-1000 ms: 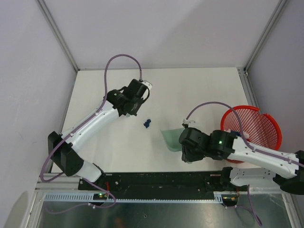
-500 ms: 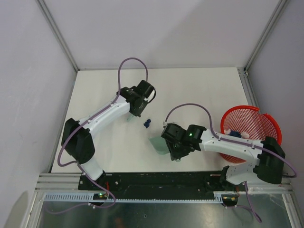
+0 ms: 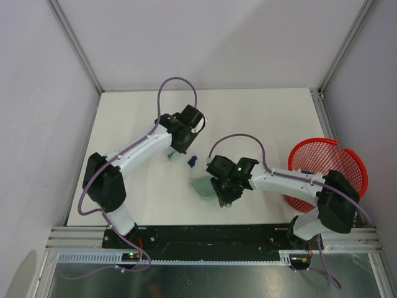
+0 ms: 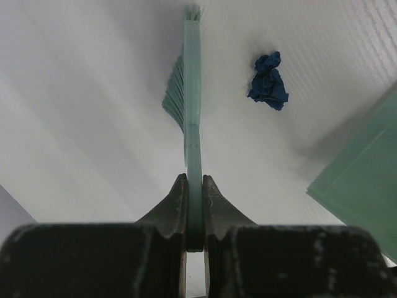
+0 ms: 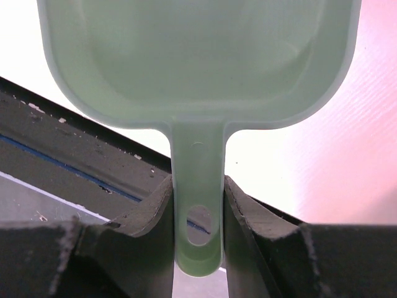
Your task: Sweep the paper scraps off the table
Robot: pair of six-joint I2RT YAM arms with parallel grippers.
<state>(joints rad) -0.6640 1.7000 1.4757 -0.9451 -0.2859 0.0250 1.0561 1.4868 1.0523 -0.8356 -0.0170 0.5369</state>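
A small clump of crumpled dark blue paper scraps (image 3: 192, 162) lies on the white table (image 3: 260, 118) near its middle; it also shows in the left wrist view (image 4: 268, 82). My left gripper (image 3: 175, 146) is shut on the pale green brush (image 4: 191, 93), whose bristles (image 3: 169, 156) are just left of the scraps. My right gripper (image 3: 224, 192) is shut on the handle of the pale green dustpan (image 5: 198, 56). The pan (image 3: 202, 187) lies just below and right of the scraps.
A red mesh basket (image 3: 347, 162) stands at the table's right edge with something pale inside. The black rail with the arm bases (image 3: 211, 236) runs along the near edge. Grey walls stand on the left, back and right.
My right arm has moved a little left, bringing the dustpan closer to the scraps. My left gripper has moved down with the brush toward the table.
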